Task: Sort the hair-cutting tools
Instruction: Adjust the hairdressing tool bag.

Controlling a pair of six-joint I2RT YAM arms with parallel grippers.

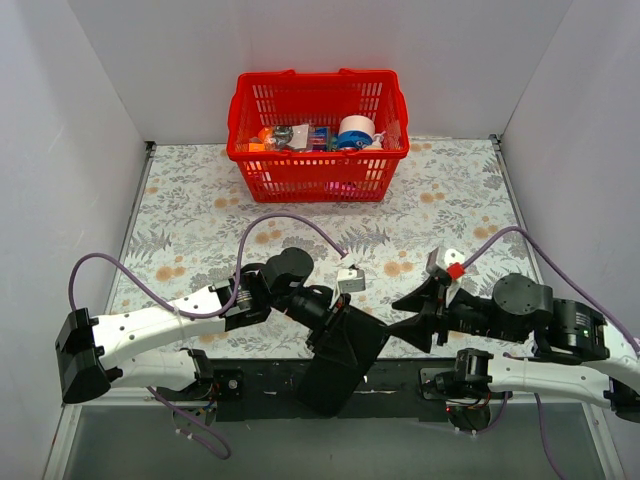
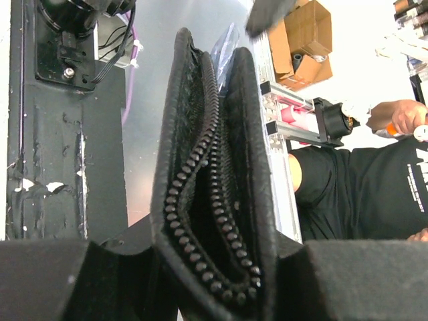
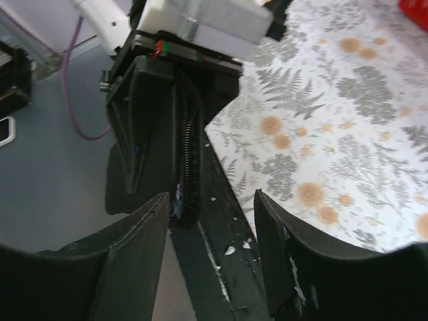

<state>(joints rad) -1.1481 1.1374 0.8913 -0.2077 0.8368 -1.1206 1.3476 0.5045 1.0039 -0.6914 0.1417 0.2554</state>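
Note:
My left gripper (image 1: 335, 320) (image 2: 214, 267) is shut on a large flat black pouch (image 1: 345, 360) (image 2: 261, 167) (image 3: 150, 120), which hangs tilted over the table's near edge. Its zipper gapes open. My right gripper (image 1: 412, 315) (image 3: 210, 207) stands open just right of the pouch, facing the unzipped side, with nothing between its fingers. A small pale blue glint (image 3: 175, 200) shows low inside the pouch's mouth; I cannot tell what it is. Otherwise the hair-cutting tools are hidden or out of view.
A red plastic basket (image 1: 320, 155) with assorted items stands at the back centre of the floral tablecloth (image 1: 450, 200). The black mounting plate (image 1: 400, 375) runs along the near edge under the pouch. White walls close in both sides.

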